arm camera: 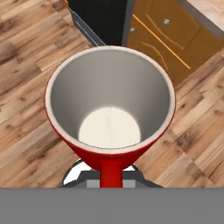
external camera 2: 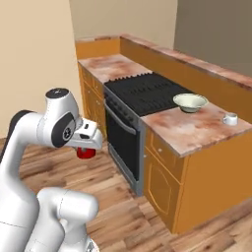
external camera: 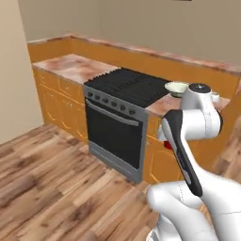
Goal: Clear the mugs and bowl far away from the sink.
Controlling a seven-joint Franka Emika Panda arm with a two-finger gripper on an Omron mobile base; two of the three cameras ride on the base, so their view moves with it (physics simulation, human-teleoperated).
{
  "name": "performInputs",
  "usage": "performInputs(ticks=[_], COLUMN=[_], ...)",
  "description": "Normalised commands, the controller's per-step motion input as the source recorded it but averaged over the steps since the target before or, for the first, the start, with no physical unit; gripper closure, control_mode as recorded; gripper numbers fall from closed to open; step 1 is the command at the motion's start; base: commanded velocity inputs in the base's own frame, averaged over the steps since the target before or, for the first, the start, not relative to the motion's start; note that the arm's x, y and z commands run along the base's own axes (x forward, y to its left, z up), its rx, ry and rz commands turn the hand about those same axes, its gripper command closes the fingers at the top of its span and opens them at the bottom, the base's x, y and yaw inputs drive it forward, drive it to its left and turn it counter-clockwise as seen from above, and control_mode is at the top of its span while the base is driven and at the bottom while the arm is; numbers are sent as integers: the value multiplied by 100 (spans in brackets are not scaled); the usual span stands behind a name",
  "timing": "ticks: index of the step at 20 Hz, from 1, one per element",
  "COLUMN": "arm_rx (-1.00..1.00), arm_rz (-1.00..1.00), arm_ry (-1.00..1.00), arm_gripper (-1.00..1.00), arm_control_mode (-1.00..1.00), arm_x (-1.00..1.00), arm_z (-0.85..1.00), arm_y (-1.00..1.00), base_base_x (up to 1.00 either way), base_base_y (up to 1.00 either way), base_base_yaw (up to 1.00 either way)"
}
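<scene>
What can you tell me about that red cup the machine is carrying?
The red mug is a small cup, glossy red outside and plain white inside, with a pale rim and a red side handle. It looks empty. It hangs upright under the gripper, whose shut jaws clamp it, out in the air over the wooden floor in front of the stove. Nothing else touches it.

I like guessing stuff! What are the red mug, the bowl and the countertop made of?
The red mug looks like glazed ceramic: glossy red outside, smooth pale inside. The bowl seems ceramic too, plain cream with a greenish tint and a soft sheen. The countertop looks like polished stone, mottled pink and brown. Everything is rendered, so these are guesses from the look.
</scene>
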Motion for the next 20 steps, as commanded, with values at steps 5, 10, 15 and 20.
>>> performInputs(ticks=[5, 10, 15, 20], arm_rx=[0, 0, 0, 0], arm_rz=[0, 0, 0, 0], arm_ry=[0, 0, 0, 0], arm_gripper=[100, 100, 100, 100], arm_control_mode=[100, 100, 100, 100], arm_x=[0, 0, 0, 0], arm_z=[0, 0, 0, 0], arm_y=[0, 0, 0, 0], base_base_x=[54, 51, 45, 44], base_base_y=[52, 65, 38, 45], base_base_yaw=[-71, -63, -54, -55])
